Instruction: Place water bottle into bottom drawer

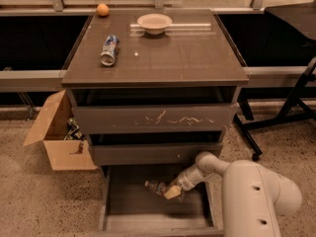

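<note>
Tool: the tool (172, 192) sits inside the open bottom drawer, at 6 o'clock from the bench centre, with its fingers opening to release the water bottle.
Arm: the white arm (207, 166) enters from 4 o'clock and reaches down and leftward into the drawer.
Water bottle: the water bottle (155, 186) lies roughly on its side, sticking out at 10 o'clock from the tool, over the drawer floor; whether it touches the floor cannot be told.
Bottom drawer: the bottom drawer (129, 201) is pulled out, its flat floor showing.
Middle drawer: the middle drawer (148, 153) is out slightly.
Top drawer: the top drawer (123, 118) has a scratched front.
Bench: the bench (197, 58) carries three things.
Soda can: the soda can (109, 50) lies on its side at 9 o'clock on the bench.
Bowl: the bowl (154, 21) stands at 12 o'clock.
Orange ball: the orange ball (102, 10) rests at the 11 o'clock corner.
Cardboard box: the cardboard box (55, 135) stands open on the floor, at 9 o'clock from the drawers.
</note>
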{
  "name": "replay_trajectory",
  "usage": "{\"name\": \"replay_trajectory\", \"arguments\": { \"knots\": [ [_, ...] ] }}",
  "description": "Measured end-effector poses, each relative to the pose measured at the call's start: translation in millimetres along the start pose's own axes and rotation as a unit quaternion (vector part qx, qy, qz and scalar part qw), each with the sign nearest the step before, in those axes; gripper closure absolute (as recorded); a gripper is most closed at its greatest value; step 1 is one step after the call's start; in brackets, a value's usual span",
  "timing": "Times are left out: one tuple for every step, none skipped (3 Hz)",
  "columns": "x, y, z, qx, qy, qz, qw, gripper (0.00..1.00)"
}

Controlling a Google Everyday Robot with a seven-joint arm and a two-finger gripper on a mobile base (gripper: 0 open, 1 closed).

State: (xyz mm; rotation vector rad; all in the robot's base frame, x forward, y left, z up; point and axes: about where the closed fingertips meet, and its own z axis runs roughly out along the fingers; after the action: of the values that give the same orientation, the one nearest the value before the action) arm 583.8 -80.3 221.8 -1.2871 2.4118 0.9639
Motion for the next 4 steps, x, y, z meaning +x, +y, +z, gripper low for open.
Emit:
{"name": "replay_trajectory", "arguments": {
  "knots": [
    [-0.8,-4.5,9.4,0.010,-0.001,0.001,1.0000,0.13],
    [0.0,-2.4,12.6,0.023,-0.001,0.001,0.9997,0.00],
    [2.5,0.8,14.6,0.029,-0.002,0.002,0.9996,0.00],
    [4.0,7.0,-8.8,0.033,-0.028,-0.002,0.9991,0.00]
  ]
}}
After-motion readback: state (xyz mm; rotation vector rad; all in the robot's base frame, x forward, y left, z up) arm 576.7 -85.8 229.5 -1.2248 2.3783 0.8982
